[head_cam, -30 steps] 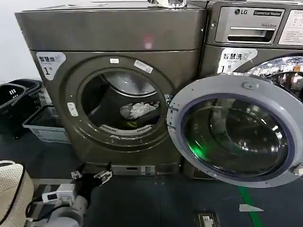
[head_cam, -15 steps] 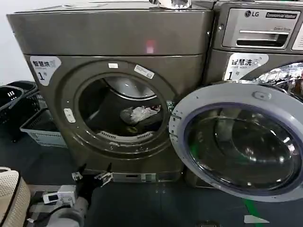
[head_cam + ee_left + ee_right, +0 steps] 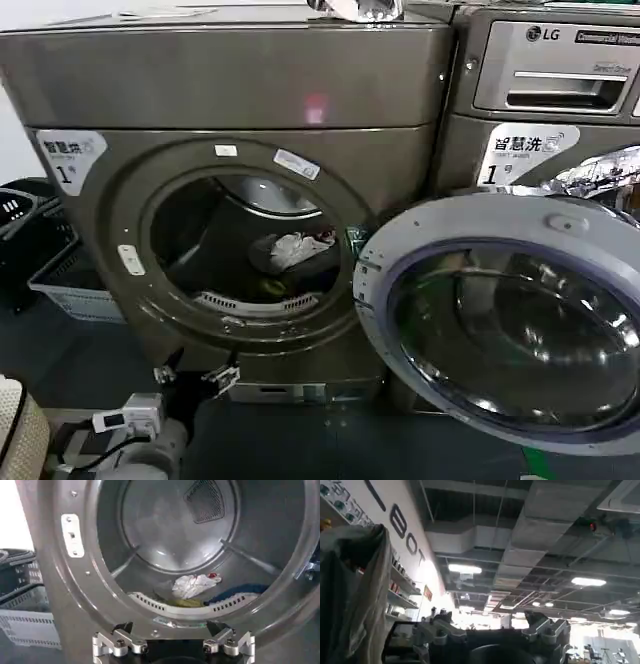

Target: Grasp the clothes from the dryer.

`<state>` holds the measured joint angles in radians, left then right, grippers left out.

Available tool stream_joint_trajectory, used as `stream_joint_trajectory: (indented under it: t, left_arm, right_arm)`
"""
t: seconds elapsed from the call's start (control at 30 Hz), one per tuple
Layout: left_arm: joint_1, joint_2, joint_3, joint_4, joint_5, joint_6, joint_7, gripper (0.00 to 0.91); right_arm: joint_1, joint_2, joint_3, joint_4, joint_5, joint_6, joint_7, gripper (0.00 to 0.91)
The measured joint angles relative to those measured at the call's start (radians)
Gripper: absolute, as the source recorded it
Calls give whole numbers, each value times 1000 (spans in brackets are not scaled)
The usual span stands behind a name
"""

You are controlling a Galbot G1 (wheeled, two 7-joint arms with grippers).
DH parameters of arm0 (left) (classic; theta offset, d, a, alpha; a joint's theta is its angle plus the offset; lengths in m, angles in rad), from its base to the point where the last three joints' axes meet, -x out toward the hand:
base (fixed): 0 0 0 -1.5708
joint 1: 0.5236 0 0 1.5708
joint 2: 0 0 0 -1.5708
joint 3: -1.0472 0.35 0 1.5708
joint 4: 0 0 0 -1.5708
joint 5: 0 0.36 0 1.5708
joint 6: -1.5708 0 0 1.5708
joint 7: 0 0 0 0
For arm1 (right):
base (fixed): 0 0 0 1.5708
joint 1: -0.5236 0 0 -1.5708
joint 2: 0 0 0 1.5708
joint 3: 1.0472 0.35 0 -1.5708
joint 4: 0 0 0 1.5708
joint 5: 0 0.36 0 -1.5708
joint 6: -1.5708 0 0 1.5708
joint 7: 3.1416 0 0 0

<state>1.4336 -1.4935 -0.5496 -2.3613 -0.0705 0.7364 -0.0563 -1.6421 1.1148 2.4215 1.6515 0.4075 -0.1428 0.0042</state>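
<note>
- Head view: the dryer (image 3: pixel 230 190) is a bronze-grey metal box with a flat top panel and a round porthole ringed by a smooth pressed-metal collar. Its door (image 3: pixel 505 320), a grey plastic ring around a domed glass bowl, hangs swung out to the robot's right. A white "1" sticker (image 3: pixel 68 155) sits at the upper corner on the robot's left. Inside the drum, on its floor toward the right, lie the clothes (image 3: pixel 295 250): a crumpled whitish-grey piece, with a small yellow-green scrap lower down near the perforated lip. The left gripper (image 3: pixel 195 372) hangs low in front of the dryer's base, below the porthole, its fingers spread apart and empty. An LG washer (image 3: pixel 545 90) stands just beside the dryer on the right, and plastic baskets (image 3: pixel 45 270) sit on the floor to the left.
- Against the head view a second ago, the dryer fills more of the frame and has shifted left, and the gripper sits nearer its base.
- Left wrist view: the left gripper (image 3: pixel 173 644) faces the open drum, fingers parted, holding nothing. The clothes (image 3: pixel 192 586) rest on the ribbed steel floor; a dark blue strip beside them may be more fabric.
- Right wrist view: the right gripper (image 3: pixel 495 632) points up at a ceiling of ducts and lamps, fingers apart and empty.
</note>
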Motion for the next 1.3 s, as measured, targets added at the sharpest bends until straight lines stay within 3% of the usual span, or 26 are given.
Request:
stream_joint_trajectory:
  t: [1.3]
  left_arm:
    - [-10, 8, 18, 7, 5, 0, -5, 907]
  right_arm:
    - [1, 10, -6, 5, -4, 5, 2, 907]
